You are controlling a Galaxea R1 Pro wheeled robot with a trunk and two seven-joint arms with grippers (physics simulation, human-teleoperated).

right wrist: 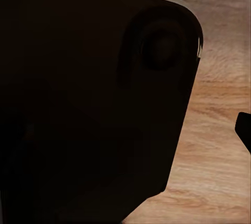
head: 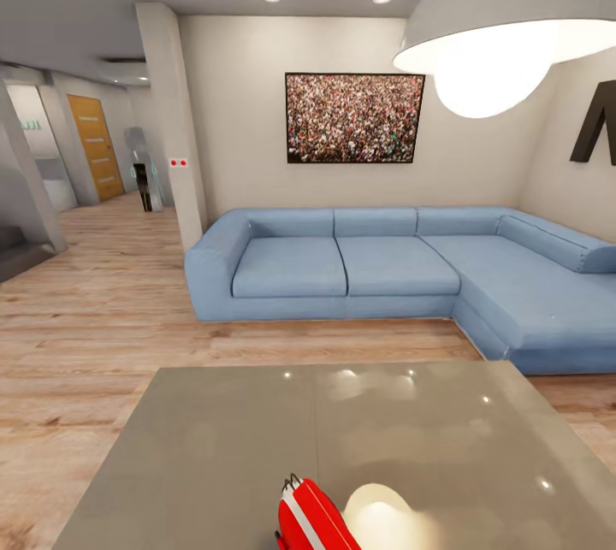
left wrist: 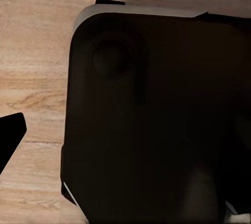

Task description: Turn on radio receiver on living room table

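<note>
the radio receiver (head: 310, 517) sits at the bottom centre of the head frame, on the near edge of the table (head: 214, 439), cut off by the frame; the blue sofa (head: 368, 263) fills the middle right; both wrist frames show a dark body, probably my own, over the wood floor (left wrist: 36, 67); i cannot tell whether my pincers are apart or together; reaching blind, i risk knocking the box off the near edge.

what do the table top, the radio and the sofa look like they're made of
The table top looks like polished stone or lacquer, grey-taupe and glossy: it mirrors the ceiling lights. The radio receiver seems to be hard plastic, bright red with a white rim band and a thin metal wire handle. The sofa looks like matte blue fabric, with soft, seamed cushions.
</note>
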